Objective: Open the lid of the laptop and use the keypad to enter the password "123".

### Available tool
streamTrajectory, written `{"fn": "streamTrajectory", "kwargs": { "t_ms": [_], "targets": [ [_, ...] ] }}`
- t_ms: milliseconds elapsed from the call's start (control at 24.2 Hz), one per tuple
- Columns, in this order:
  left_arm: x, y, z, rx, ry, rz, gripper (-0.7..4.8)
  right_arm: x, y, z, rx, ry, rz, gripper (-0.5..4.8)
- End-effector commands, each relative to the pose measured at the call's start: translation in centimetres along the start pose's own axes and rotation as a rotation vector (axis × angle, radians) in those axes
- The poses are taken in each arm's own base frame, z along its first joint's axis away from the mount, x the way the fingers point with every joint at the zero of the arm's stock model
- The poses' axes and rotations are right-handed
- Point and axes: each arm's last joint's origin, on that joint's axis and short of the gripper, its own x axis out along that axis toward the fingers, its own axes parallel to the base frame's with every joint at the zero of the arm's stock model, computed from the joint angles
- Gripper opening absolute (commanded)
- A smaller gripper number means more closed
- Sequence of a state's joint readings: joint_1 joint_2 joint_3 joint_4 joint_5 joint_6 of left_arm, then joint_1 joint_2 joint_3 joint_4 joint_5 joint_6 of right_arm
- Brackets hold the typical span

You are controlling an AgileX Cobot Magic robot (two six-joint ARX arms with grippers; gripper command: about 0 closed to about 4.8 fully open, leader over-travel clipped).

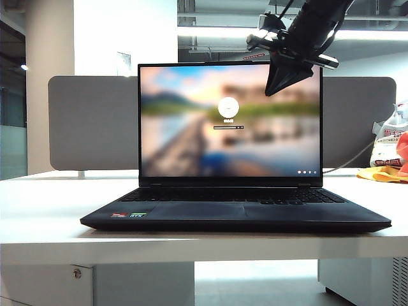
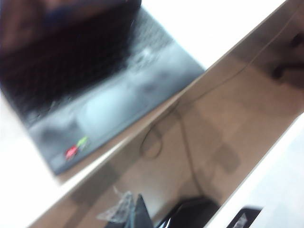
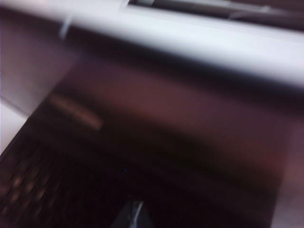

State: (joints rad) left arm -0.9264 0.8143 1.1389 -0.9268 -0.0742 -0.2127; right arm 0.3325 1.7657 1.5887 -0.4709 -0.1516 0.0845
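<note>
Laptop (image 1: 236, 217) sits open-lidded; right gripper (image 1: 275, 89) hovers pinched shut to poke keys, left gripper unseen, shut.

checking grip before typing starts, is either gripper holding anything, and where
Nothing is held. The right gripper hangs shut, clear of the slim black laptop, before its upright lid. The left gripper is out of view.

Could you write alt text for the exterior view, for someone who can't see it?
An open black laptop sits on a white table, its lid upright and showing a blurred landscape login screen. The right gripper, shut, hangs in front of the screen's upper right corner; a grey divider board stands behind.
</note>
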Motion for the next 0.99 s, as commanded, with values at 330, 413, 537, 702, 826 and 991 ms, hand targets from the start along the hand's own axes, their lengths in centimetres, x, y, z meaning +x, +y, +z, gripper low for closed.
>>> {"fn": "streamTrajectory", "kwargs": {
  "t_ms": [330, 413, 537, 702, 826, 991],
  "targets": [
    [-2.0, -0.6, 2.8, 0.038, -0.188, -0.098, -0.02, 1.7, -1.6, -4.9, 0.036, 0.227, -0.058, -0.05],
    [-1.8, -0.8, 2.9, 0.039, -0.179, -0.135, -0.02, 2.5, -2.2, -6.3, 0.058, 0.279, -0.065, -0.05],
    [-1.6, -0.9, 3.2, 0.039, -0.204, -0.145, -0.02, 3.1, -2.5, -8.2, 0.067, 0.338, -0.071, -0.05],
    [-1.6, -0.9, 3.3, 0.042, -0.207, -0.140, -0.02, 3.1, -2.6, -8.7, 0.073, 0.367, -0.073, -0.05],
    [-1.6, -0.8, 3.3, 0.039, -0.211, -0.108, -0.02, 3.0, -2.6, -9.1, 0.078, 0.404, -0.079, -0.05],
    [-1.6, -0.8, 3.3, 0.050, -0.213, -0.107, -0.02, 3.3, -2.7, -10.3, 0.085, 0.441, -0.076, -0.05]
  ]
}}
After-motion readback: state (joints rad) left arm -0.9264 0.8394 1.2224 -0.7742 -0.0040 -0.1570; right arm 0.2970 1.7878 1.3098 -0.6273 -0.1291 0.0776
